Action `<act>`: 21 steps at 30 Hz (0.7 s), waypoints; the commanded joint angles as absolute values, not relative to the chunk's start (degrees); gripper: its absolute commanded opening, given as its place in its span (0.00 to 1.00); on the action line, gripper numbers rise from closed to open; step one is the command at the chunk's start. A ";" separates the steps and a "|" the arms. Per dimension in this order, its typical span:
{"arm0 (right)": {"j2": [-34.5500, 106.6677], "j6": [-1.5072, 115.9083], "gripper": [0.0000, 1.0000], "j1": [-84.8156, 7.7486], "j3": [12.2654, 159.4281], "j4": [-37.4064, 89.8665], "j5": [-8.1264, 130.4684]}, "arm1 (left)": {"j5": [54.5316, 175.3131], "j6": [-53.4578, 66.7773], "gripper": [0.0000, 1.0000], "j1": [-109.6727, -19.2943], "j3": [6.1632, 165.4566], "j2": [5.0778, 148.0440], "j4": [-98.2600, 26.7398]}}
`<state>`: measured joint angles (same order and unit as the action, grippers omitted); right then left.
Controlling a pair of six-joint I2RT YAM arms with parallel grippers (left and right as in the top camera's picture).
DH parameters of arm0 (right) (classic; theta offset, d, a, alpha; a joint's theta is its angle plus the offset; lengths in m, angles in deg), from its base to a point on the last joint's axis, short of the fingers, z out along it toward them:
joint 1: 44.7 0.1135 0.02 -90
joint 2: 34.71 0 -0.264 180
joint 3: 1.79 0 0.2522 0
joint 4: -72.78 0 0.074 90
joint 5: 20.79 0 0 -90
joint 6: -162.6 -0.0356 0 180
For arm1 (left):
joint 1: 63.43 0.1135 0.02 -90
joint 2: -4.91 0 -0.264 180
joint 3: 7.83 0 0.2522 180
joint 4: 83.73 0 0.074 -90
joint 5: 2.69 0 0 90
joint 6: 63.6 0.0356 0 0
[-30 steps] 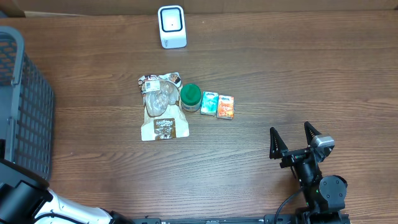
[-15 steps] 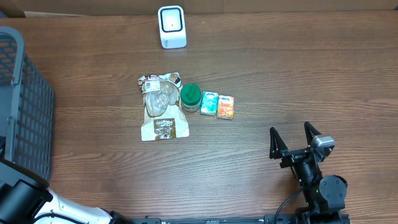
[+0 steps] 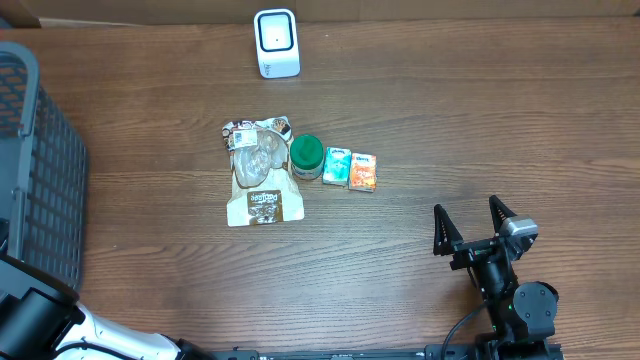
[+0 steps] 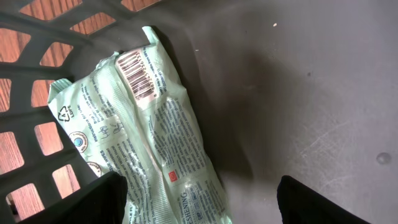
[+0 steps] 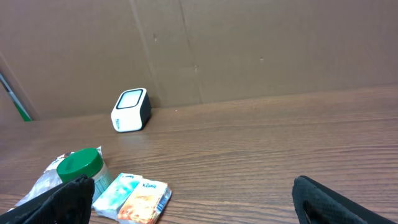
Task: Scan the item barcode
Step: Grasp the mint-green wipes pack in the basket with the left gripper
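In the left wrist view a pale green packet (image 4: 143,130) lies flat on the dark floor of the grey basket (image 4: 298,74), its barcode (image 4: 138,73) facing up. My left gripper (image 4: 202,193) hangs open just above it, with one finger over the packet's lower edge and the other over bare basket floor. It holds nothing. The white scanner (image 3: 276,42) stands at the table's far edge. At the table's near right my right gripper (image 3: 466,210) is open and empty, looking towards the scanner (image 5: 130,110).
The basket (image 3: 40,170) fills the table's left side. Mid-table lie a whitish pouch (image 3: 260,190), a green-lidded jar (image 3: 306,155), a teal tissue pack (image 3: 338,166) and an orange one (image 3: 362,171). A cardboard wall (image 5: 249,43) backs the table.
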<state>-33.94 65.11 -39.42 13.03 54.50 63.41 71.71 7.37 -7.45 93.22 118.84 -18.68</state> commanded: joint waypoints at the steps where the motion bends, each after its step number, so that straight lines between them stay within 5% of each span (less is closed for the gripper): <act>1: -34.55 64.89 1.00 -39.53 12.44 54.76 63.13 | 72.10 8.68 0.82 -7.56 92.35 121.03 -19.14; 9: -34.55 64.89 1.00 -39.53 12.44 54.76 63.13 | 72.35 8.66 0.77 -7.58 92.32 124.98 -18.98; 11: -34.55 64.89 1.00 -39.53 12.44 54.76 63.13 | 72.32 8.66 0.64 -7.58 92.32 125.51 -18.66; 14: -34.55 64.89 1.00 -39.53 12.44 54.76 63.13 | 72.32 8.66 0.22 -7.58 92.35 125.38 -18.37; 16: -34.55 64.89 1.00 -39.53 12.44 54.76 63.13 | 72.35 8.64 0.04 -7.58 92.35 125.20 -18.22; 21: -34.55 64.89 1.00 -39.53 12.44 54.76 63.13 | 73.70 8.64 0.04 -8.02 94.18 125.12 -15.09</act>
